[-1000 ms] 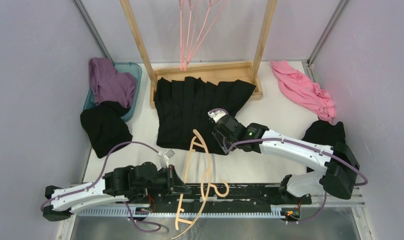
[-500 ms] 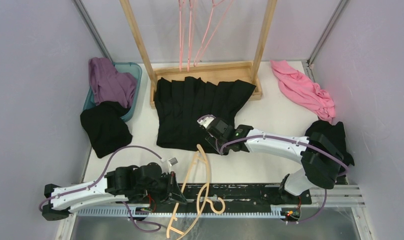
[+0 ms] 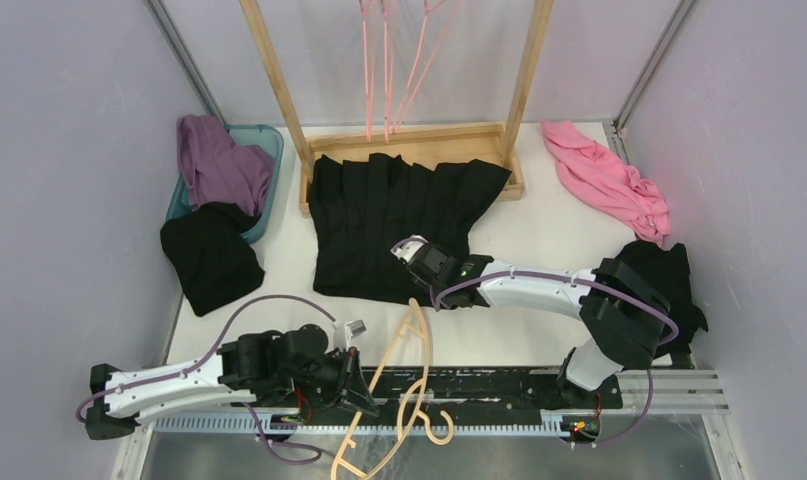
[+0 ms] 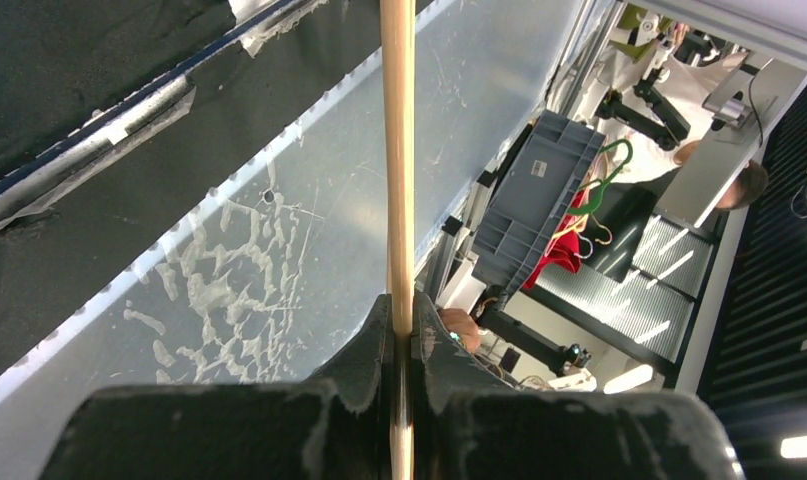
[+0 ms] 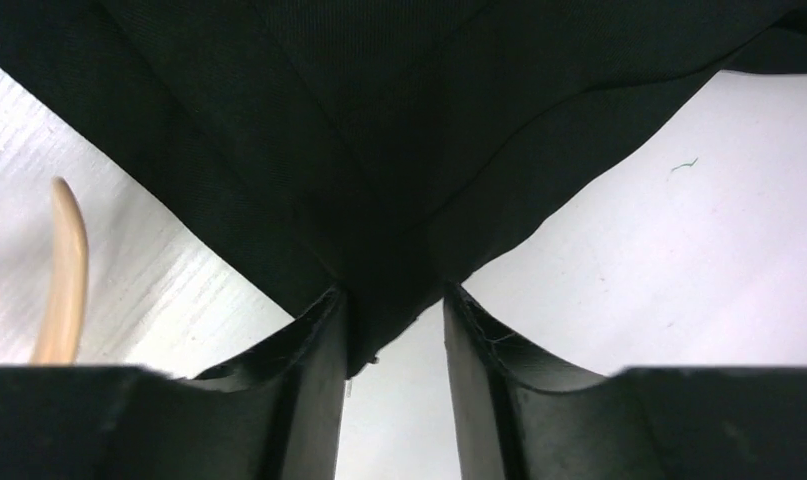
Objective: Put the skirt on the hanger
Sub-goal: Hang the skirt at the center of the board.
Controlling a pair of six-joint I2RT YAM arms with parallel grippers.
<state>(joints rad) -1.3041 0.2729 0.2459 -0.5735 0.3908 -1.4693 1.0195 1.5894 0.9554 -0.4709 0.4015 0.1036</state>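
At the near edge, the left gripper [image 4: 401, 315] has its jaws closed tight on a slim rod of the hanger [image 3: 416, 310]. The hanger is smooth pale wood, round in section, with thin curved arms. It slants from the base rail up toward the table, its far bend just short of the skirt [image 3: 399, 220].

The right gripper [image 5: 394, 320] sits at the skirt's near edge. Its fingers [image 5: 319, 340] are open around a corner of the black cloth, which narrows to a V between them, so it looks merely straddled rather than pinched. One tip of the hanger lies on the white table [image 3: 539, 220] just beside this gripper.

The step in hand looks like opening the skirt's near edge for a hanger arm. It probably goes best if the right gripper lifts only the upper layer, making a mouth, while the left feeds the curved end in low and slowly. Held by one thin rod, the hanger may swivel in the grip.

The skirt is matte, finely woven and limp, spread flat in long pleats. Its far edge overlaps the base of the wooden rack [image 3: 409, 140], where thin pink wire hangers [image 3: 384, 60] hang.
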